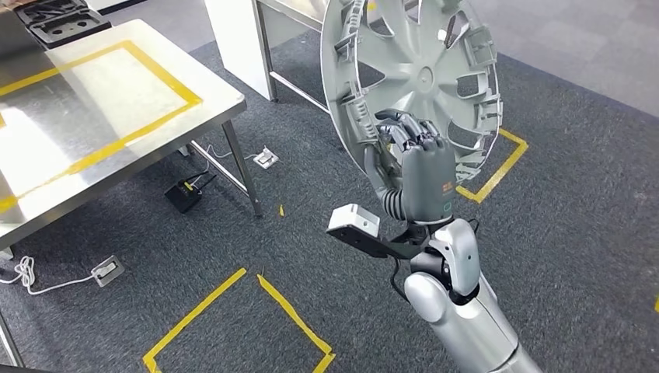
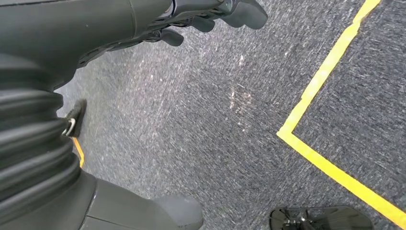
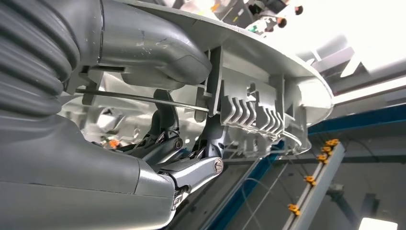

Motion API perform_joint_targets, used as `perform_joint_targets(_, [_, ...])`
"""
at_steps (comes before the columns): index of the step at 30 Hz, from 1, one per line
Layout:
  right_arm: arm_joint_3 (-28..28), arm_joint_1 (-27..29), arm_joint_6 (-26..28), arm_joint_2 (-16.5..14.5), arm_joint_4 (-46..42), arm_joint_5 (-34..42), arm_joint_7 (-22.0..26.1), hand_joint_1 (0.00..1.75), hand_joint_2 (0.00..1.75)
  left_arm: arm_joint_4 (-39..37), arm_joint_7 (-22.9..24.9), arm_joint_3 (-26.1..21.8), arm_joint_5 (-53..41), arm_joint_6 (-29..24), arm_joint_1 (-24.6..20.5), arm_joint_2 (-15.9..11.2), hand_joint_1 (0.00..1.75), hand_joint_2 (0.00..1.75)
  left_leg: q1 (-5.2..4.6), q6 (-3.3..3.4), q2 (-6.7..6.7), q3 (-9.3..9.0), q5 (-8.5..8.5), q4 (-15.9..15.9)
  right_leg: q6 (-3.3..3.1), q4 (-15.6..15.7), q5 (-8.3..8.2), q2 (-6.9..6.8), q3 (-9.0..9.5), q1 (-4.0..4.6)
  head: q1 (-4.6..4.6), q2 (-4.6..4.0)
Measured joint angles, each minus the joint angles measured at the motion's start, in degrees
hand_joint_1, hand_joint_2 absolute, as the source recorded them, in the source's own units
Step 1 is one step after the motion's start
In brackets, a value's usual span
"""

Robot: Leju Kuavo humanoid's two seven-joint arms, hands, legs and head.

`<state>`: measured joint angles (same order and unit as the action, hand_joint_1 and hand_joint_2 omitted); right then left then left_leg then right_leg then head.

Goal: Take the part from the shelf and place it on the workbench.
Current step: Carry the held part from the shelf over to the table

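At 1 o'clock, right hand [image 1: 420, 155] grips the wheel cover [image 1: 423, 78] aloft; workbench [image 1: 210, 93] at 10 o'clock awaits; left hand [image 2: 143, 28] hangs slack, fingers loosely apart

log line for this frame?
stage: carrying | right hand: grips wheel cover at rim, held up | left hand: empty, over floor | workbench: ahead-left, part not yet placed

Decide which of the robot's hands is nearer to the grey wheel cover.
The right. The right hand grips the wheel cover at its rim, holding it up. The left hand hangs low over the carpet, away from the cover.
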<state>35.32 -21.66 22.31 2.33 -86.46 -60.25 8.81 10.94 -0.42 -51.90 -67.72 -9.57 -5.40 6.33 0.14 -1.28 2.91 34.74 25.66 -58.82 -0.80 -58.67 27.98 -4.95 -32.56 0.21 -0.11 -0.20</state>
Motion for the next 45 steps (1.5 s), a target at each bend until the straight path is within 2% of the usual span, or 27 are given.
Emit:
perform_joint_targets(2, [0.00, 0.04, 0.05, 0.00, -0.20, 0.01, 0.03, 1.75, 1.75, 0.01, 0.01, -0.27, 0.15, 0.00, 0.03, -0.01, 0.00, 1.75, 0.11, 0.76, -1.05, 0.14, -0.26, 0.11, 0.59, -0.07, 0.17, -0.41, 0.04, -0.08, 0.06, 0.00])
perform_joint_targets(4, [0.00, 0.07, 0.10, 0.01, -0.37, 0.02, 0.05, 1.75, 1.75, 0.02, 0.03, -0.47, 0.16, 0.00, -0.04, 0.00, 0.00, 1.75, 0.38, 1.47, -2.03, 0.09, -0.50, 0.36, 1.30, -2.38, 1.84, 1.46, -0.87, -0.37, 0.15, 0.00])
perform_joint_targets(6, [0.00, 0.22, 0.17, 0.12, -0.43, -0.01, 0.08, 1.75, 1.75, 0.04, 0.03, -0.55, 0.16, -0.01, -0.22, -0.01, 0.00, 1.75, 0.56, 1.90, -3.10, 0.14, -0.66, 0.43, 1.80, -9.13, 5.28, 3.98, -3.96, -0.60, 0.27, 0.00])
perform_joint_targets(7, [0.00, 0.36, 0.23, 0.19, -0.43, -0.05, 0.05, 1.75, 1.75, 0.05, 0.03, -0.58, 0.20, -0.03, -0.30, -0.03, 0.00, 1.75, 0.57, 2.00, -3.70, 0.21, -0.70, 0.40, 1.90, -13.01, 6.78, 4.41, -5.88, -0.64, 0.29, 0.00])
perform_joint_targets(8, [0.00, 0.55, 0.30, 0.27, -0.43, -0.19, -0.02, 1.75, 1.75, 0.05, 0.03, -0.63, 0.24, -0.05, -0.33, -0.04, 0.00, 1.75, 0.57, 2.02, -4.35, 0.25, -0.72, 0.35, 1.94, -15.79, 7.46, 4.55, -7.33, -0.67, 0.30, 0.00])
perform_joint_targets(9, [-0.01, 0.75, 0.37, 0.32, -0.45, -0.39, -0.15, 1.75, 1.75, 0.05, 0.03, -0.72, 0.29, -0.08, -0.33, -0.06, 0.00, 1.75, 0.58, 2.01, -5.04, 0.28, -0.74, 0.28, 1.91, -16.60, 7.07, 4.61, -7.90, -0.71, 0.31, 0.00])
perform_joint_targets(11, [-0.06, 1.12, 0.50, 0.40, -0.74, -0.84, -0.46, 1.75, 1.75, 0.05, -0.03, -0.89, 0.31, -0.11, -0.31, -0.08, 0.00, 1.75, 0.61, 1.87, -6.38, 0.29, -0.77, 0.08, 1.65, -11.46, 3.49, 5.17, -5.63, -0.84, 0.31, 0.00])
perform_joint_targets(13, [-0.25, 1.38, 0.71, 0.64, -1.24, -1.03, -0.59, 1.75, 1.75, 0.05, -0.30, -0.95, 0.10, -0.08, -0.40, -0.11, 0.00, 1.75, 0.63, 1.42, -7.65, 0.52, -0.85, -0.14, 1.27, -3.85, 0.54, 7.37, -2.08, -0.97, 0.31, 0.00])
perform_joint_targets(15, [-0.62, 1.53, 0.97, 1.01, -1.65, -1.07, -0.59, 1.75, 1.75, 0.09, -0.65, -0.94, -0.25, -0.01, -0.53, -0.29, 0.00, 1.75, 0.74, 0.57, -8.73, 0.94, -1.11, -0.16, 0.95, -0.80, -0.03, 8.62, -0.84, -0.81, 0.29, 0.00])
perform_joint_targets(17, [-0.93, 1.67, 1.11, 1.28, -1.83, -1.10, -0.62, 1.75, 1.75, 0.12, -0.85, -0.93, -0.51, 0.10, -0.56, -0.61, 0.00, 1.75, 0.90, -0.36, -9.63, 1.27, -1.46, 0.15, 0.41, -0.57, -0.32, 7.71, -0.86, -0.61, 0.28, 0.00])
perform_joint_targets(18, [-1.00, 1.73, 1.14, 1.37, -1.89, -1.10, -0.64, 1.75, 1.75, 0.12, -0.89, -0.92, -0.64, 0.16, -0.55, -0.69, 0.00, 1.75, 0.89, -0.69, -9.22, 1.48, -1.36, 0.01, 0.01, -0.33, -0.53, 7.18, -0.73, -0.66, 0.27, 0.00])
perform_joint_targets(20, [-1.02, 1.89, 1.22, 1.41, -2.19, -1.09, -0.66, 1.75, 1.75, 0.12, -0.85, -0.92, -0.87, 0.34, -0.66, -0.80, 0.00, 1.75, 0.72, -1.12, -6.69, 2.93, 0.59, -2.95, -0.80, 0.14, -0.92, 5.97, -0.51, -0.90, -0.03, 0.00])
perform_joint_targets(22, [-1.03, 2.10, 1.24, 1.45, -2.44, -1.09, -0.64, 1.75, 1.75, 0.11, -0.69, -0.92, -0.95, 0.47, -0.76, -0.76, 0.00, 1.75, 0.65, -1.36, -4.05, 5.90, 4.39, -10.03, -1.17, 0.19, -0.97, 4.70, -0.56, -0.75, -0.31, 0.00])
perform_joint_targets(24, [-1.03, 2.29, 1.19, 1.48, -2.46, -1.10, -0.60, 1.75, 1.75, 0.10, -0.62, -0.92, -0.91, 0.50, -0.56, -0.76, 0.00, 1.75, 0.68, -1.51, -3.49, 7.97, 6.29, -15.37, -1.22, 0.16, -0.92, 3.42, -0.61, -0.63, -0.31, 0.00])
perform_joint_targets(25, [-1.03, 2.36, 1.17, 1.48, -2.46, -1.09, -0.60, 1.75, 1.75, 0.10, -0.64, -0.92, -0.86, 0.50, -0.38, -0.78, 0.00, 1.75, 0.68, -1.51, -3.36, 7.61, 5.72, -15.17, -1.21, 0.13, -0.90, 2.81, -0.62, -0.61, -0.31, 0.00])
perform_joint_targets(26, [-1.03, 2.41, 1.17, 1.47, -2.46, -1.07, -0.61, 1.75, 1.75, 0.11, -0.70, -0.92, -0.80, 0.50, -0.21, -0.81, 0.00, 1.75, 0.66, -1.43, -3.02, 6.05, 4.20, -12.53, -1.15, 0.07, -0.84, 2.26, -0.61, -0.61, -0.30, 0.00])
perform_joint_targets(28, [-1.03, 2.44, 1.16, 1.46, -2.50, -1.08, -0.63, 1.75, 1.75, 0.16, -0.86, -0.92, -0.71, 0.50, -0.08, -0.87, 0.00, 1.75, 0.34, -0.98, -0.72, 1.74, 1.31, -4.76, -0.80, -0.20, -0.60, 1.23, -0.60, -0.40, -0.34, 0.00])
perform_joint_targets(30, [-1.03, 2.41, 1.06, 1.45, -2.58, -1.16, -0.61, 1.75, 1.75, 0.22, -0.96, -0.92, -0.69, 0.49, -0.11, -0.89, 0.00, 1.75, -0.04, -0.11, 0.85, -0.32, 0.48, -0.59, -0.29, -0.42, -0.38, 0.31, -0.65, -0.06, -0.31, 0.00])
perform_joint_targets(33, [-1.03, 2.34, 0.66, 1.35, -2.73, -1.23, -0.67, 1.75, 1.75, 0.25, -0.96, -0.92, -0.59, 0.50, 0.02, -0.83, 0.00, 1.75, -0.06, 1.08, -0.60, -0.12, 0.31, -0.19, 0.58, -0.56, -0.07, -0.61, -0.52, -0.03, -0.26, 0.00])
perform_joint_targets(35, [-1.03, 2.29, 0.49, 1.34, -2.80, -1.23, -0.75, 1.75, 1.75, 0.25, -0.96, -0.92, -0.50, 0.49, -0.02, -0.73, 0.00, 1.75, 0.24, 1.75, -1.75, -0.12, -0.03, 0.07, 1.34, -3.01, 1.69, 1.36, -1.46, -0.31, -0.18, 0.00])
perform_joint_targets(37, [-1.03, 2.35, 0.43, 1.36, -2.83, -1.28, -0.76, 1.75, 1.75, 0.26, -0.96, -0.92, -0.47, 0.48, -0.19, -0.69, 0.00, 1.75, 0.42, 2.14, -2.94, 0.05, -0.23, 0.10, 1.86, -9.84, 5.22, 3.89, -4.65, -0.57, -0.05, 0.00])
perform_joint_targets(38, [-1.03, 2.40, 0.42, 1.37, -2.83, -1.32, -0.78, 1.75, 1.75, 0.27, -0.94, -0.92, -0.47, 0.48, -0.23, -0.69, 0.00, 1.75, 0.43, 2.22, -3.57, 0.15, -0.27, 0.06, 1.99, -13.61, 6.68, 4.34, -6.50, -0.62, -0.02, 0.00])
perform_joint_targets(39, [-1.03, 2.44, 0.39, 1.38, -2.83, -1.36, -0.81, 1.75, 1.75, 0.27, -0.92, -0.92, -0.46, 0.48, -0.23, -0.69, 0.00, 1.75, 0.43, 2.25, -4.28, 0.22, -0.30, 0.01, 2.05, -16.33, 7.38, 4.53, -7.89, -0.67, -0.01, 0.00])
perform_joint_targets(40, [-1.03, 2.46, 0.36, 1.39, -2.83, -1.37, -0.86, 1.75, 1.75, 0.27, -0.90, -0.92, -0.46, 0.48, -0.19, -0.68, 0.00, 1.75, 0.45, 2.23, -4.96, 0.25, -0.33, -0.06, 2.03, -16.87, 6.92, 4.60, -8.26, -0.71, -0.01, 0.00])
perform_joint_targets(41, [-1.03, 2.46, 0.33, 1.39, -2.83, -1.38, -0.90, 1.75, 1.75, 0.27, -0.88, -0.92, -0.45, 0.48, -0.15, -0.66, 0.00, 1.75, 0.47, 2.17, -5.65, 0.26, -0.35, -0.14, 1.95, -15.03, 5.38, 4.70, -7.45, -0.76, 0.00, 0.00])
perform_joint_targets(43, [-1.03, 2.40, 0.31, 1.38, -2.83, -1.40, -0.93, 1.75, 1.75, 0.27, -0.87, -0.92, -0.45, 0.48, -0.15, -0.57, 0.00, 1.75, 0.51, 1.87, -6.94, 0.31, -0.40, -0.31, 1.66, -7.21, 1.55, 6.10, -3.72, -0.98, 0.03, 0.00])
perform_joint_targets(45, [-1.03, 2.33, 0.28, 1.37, -2.87, -1.57, -0.94, 1.75, 1.75, 0.28, -0.76, -0.92, -0.45, 0.48, -0.21, -0.51, 0.00, 1.75, 0.49, 1.16, -8.12, 0.60, -0.55, -0.42, 1.35, -1.68, -0.11, 7.71, -1.16, -1.02, 0.04, 0.00])
